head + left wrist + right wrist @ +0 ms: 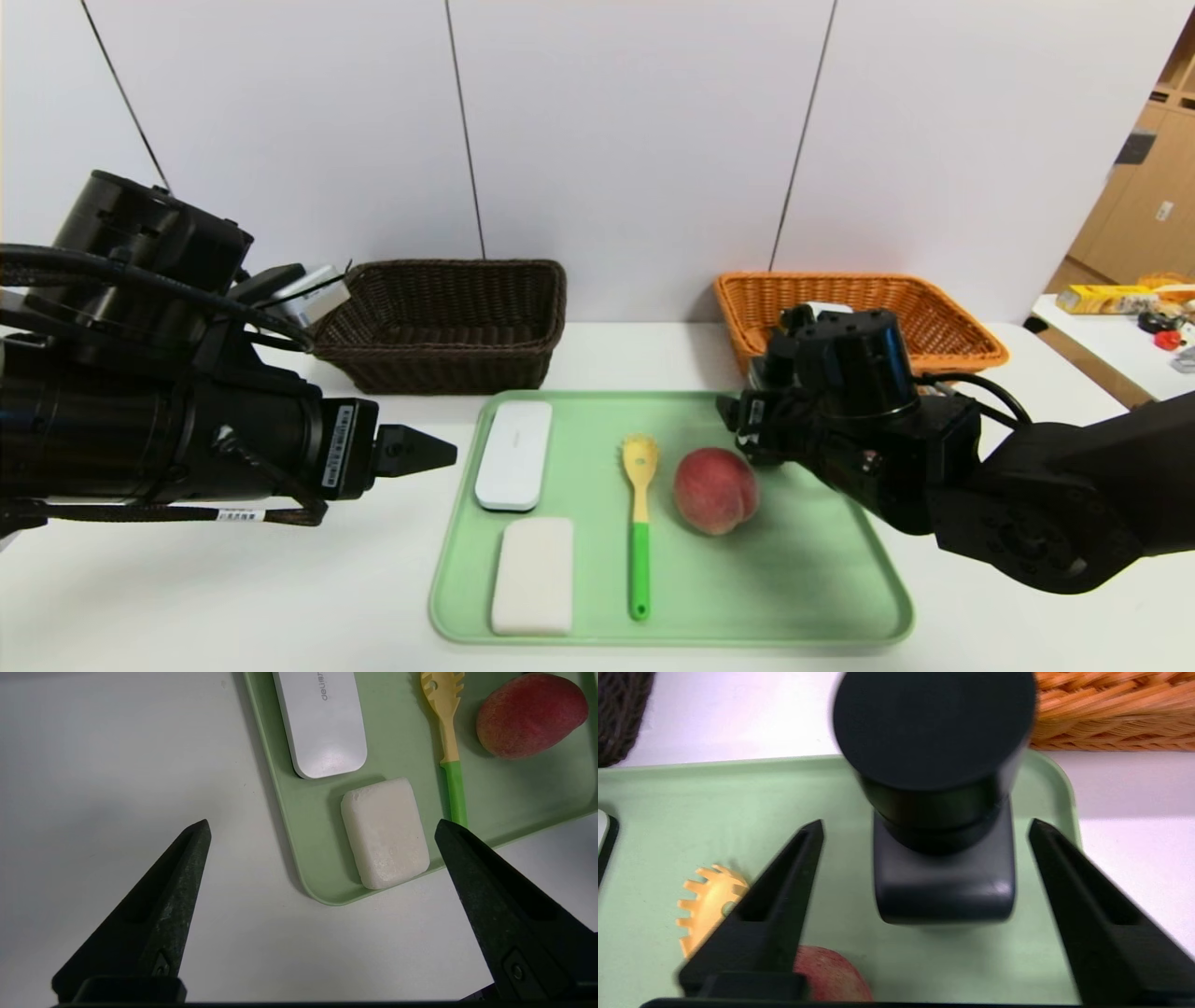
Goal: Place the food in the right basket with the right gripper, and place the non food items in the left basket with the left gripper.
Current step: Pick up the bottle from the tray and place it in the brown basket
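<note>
A pink-red peach [715, 489], a yellow spoon with a green handle [639, 518], a flat white case [514, 455] and a white soap-like block [533, 576] lie on the green tray [803, 579]. My left gripper [420, 453] is open and empty, above the table left of the tray; its wrist view [322, 823] shows the block [385, 833] and case [322, 723] ahead. My right gripper [747, 415] is open over the tray's back right. A black bottle [943, 858] stands between its fingers, untouched. The peach [831, 975] is near one finger. The green fruit is out of view.
The dark brown basket [448, 322] stands behind the tray's left end, and the orange basket [934, 317] behind its right end, both against the wall. A side table [1120, 345] with small items is at the far right.
</note>
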